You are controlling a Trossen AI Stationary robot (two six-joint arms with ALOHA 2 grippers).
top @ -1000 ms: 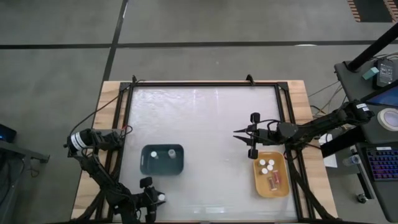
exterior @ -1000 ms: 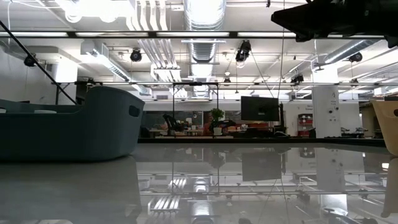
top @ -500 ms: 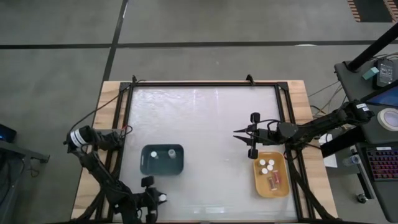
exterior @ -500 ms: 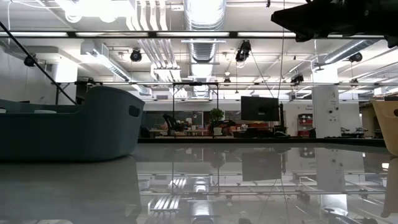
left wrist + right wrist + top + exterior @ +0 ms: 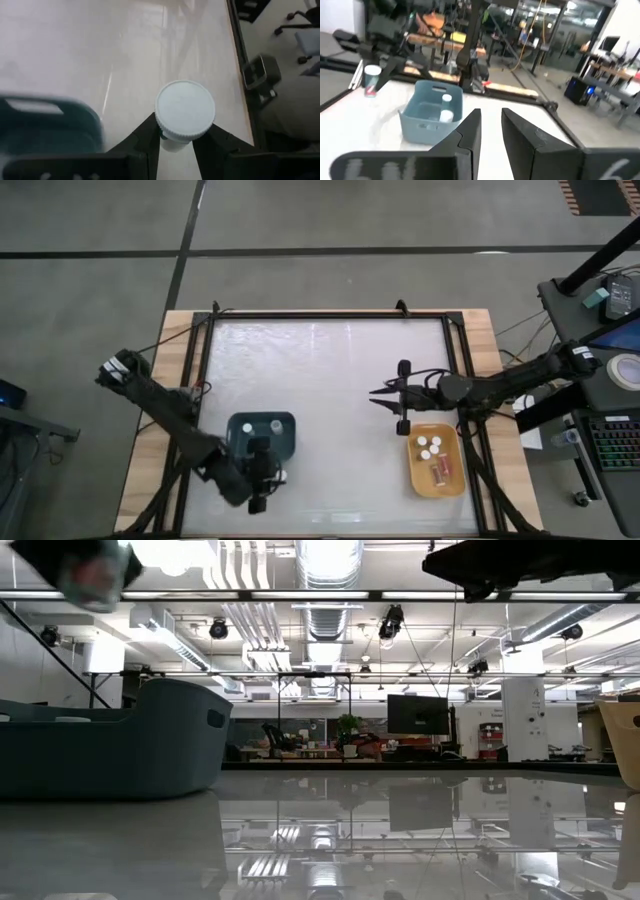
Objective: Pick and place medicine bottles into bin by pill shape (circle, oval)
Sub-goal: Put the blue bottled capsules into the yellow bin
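Note:
My left gripper (image 5: 268,480) is shut on a small medicine bottle (image 5: 184,112) with a round white cap. It hovers by the near edge of the dark teal tray (image 5: 262,438). The bottle's reddish body also shows in the right wrist view (image 5: 371,81). Two white-capped bottles (image 5: 246,426) (image 5: 274,424) stand in the teal tray. The yellow-orange tray (image 5: 452,480) holds several bottles (image 5: 430,447). My right gripper (image 5: 376,397) is nearly shut and empty, just off that tray's far left corner. My left gripper pinches the bottle's body just under the cap (image 5: 172,145) between its two fingers (image 5: 148,137), one on each side. The fingers slant down from above. The bottle stands upright with its cap up, lifted clear of the table (image 5: 92,572).
The glossy white table top (image 5: 330,370) lies open between and beyond the two trays. A black frame (image 5: 450,340) runs round it. A desk with a keyboard and gear (image 5: 610,420) stands off the table's right side.
My left arm has swung up from the table's near left corner toward the right, carrying the bottle. The gripper now hangs high by the teal tray's near edge and has come into the low view's top left. It has closed on the bottle.

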